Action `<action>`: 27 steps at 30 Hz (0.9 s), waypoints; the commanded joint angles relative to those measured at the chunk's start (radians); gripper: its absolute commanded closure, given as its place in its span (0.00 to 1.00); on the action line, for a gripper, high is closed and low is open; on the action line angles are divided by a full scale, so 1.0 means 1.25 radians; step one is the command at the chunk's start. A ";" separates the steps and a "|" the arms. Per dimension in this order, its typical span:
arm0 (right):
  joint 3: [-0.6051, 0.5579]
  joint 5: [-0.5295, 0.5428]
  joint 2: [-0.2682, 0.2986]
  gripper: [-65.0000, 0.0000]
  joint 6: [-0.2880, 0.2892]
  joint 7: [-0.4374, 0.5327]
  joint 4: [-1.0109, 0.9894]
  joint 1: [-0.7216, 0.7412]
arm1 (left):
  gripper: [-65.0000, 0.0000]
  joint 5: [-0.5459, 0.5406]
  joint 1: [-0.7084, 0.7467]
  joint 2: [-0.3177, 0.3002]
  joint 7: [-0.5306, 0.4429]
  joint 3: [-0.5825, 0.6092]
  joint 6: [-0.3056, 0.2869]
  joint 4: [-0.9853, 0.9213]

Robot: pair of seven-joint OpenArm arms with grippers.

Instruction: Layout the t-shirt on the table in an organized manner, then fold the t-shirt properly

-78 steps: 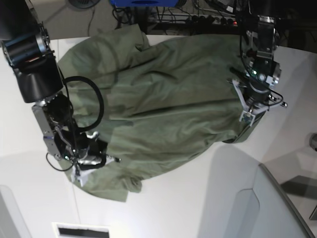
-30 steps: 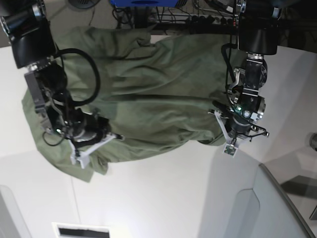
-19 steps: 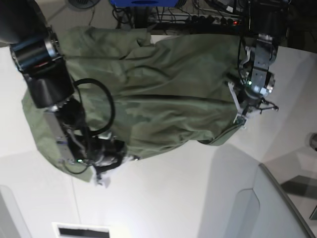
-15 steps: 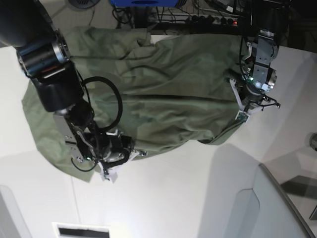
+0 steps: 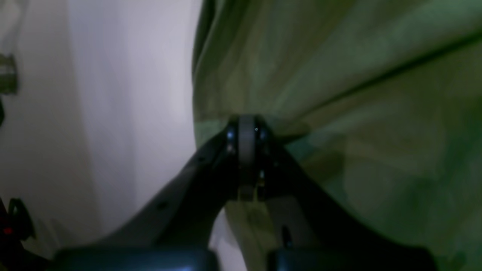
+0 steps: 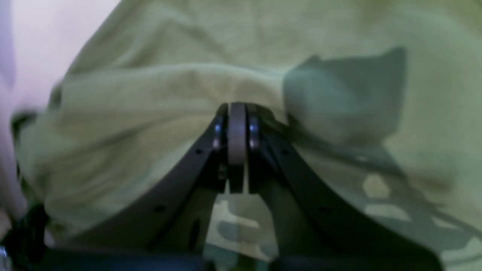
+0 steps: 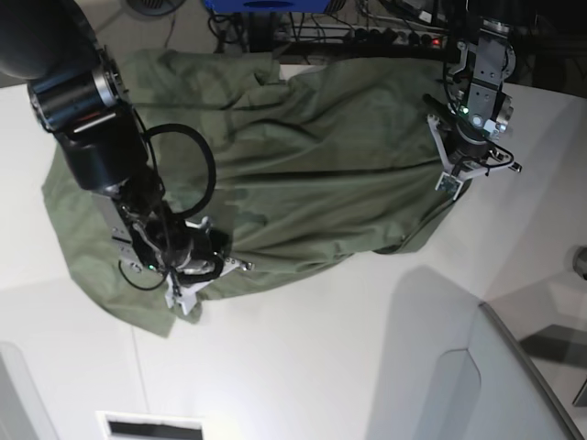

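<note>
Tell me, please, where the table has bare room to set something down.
The table is bare in front of the t-shirt, between its lower hem and the grey panel, and along the far left edge. The middle and back are crowded with cloth and both arms.

The right arm comes in from the 10 o'clock corner of the base view, its dark forearm angling down toward 5 o'clock, a black cable looping beside the wrist. The right gripper (image 7: pixel 188 295) points to 4 o'clock, its jaws pressed together on a fold of cloth. The left arm hangs from 1 o'clock; the left gripper (image 7: pixel 454 180) points down, jaws clamped together on cloth too.
</note>
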 commanded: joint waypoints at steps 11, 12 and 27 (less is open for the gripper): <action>-0.002 -0.026 0.036 0.96 -0.180 -0.096 0.276 -0.040 | 1.00 -0.003 -0.063 -0.005 0.038 -0.056 -0.002 0.090; -0.002 -0.026 0.033 0.95 -0.178 -0.096 0.266 -0.021 | 1.00 -0.003 -0.069 -0.005 0.038 -0.056 -0.002 0.089; -0.003 -0.042 -0.061 0.44 0.052 0.075 -0.158 0.183 | 1.00 -0.003 -0.068 -0.003 0.038 -0.056 -0.002 0.073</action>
